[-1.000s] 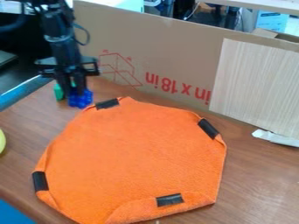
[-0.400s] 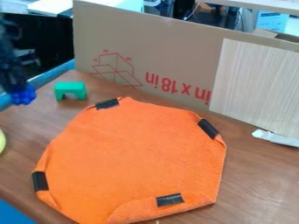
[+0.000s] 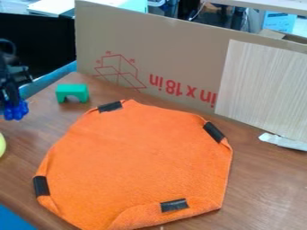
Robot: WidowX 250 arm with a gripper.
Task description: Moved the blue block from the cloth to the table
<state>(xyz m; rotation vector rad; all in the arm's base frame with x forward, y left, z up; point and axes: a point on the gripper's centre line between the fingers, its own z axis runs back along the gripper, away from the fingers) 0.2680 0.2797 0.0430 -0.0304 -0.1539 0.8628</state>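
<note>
**Blue block, off the cloth, in the gripper**

Cloth, orange, one: spread nearest me, with black patches.
Block, blue, one: at the table's left side, clear of the cloth; whether it touched wood, I could not tell.
Gripper, black, one: fingers closed about the block. Risks: a release too high might have sent it tumbling over the edge; a loose pinch, slipping.
Arch, green, one: beyond; a low sideways swing might have knocked it.
Cardboard, upright: farthest.
</note>
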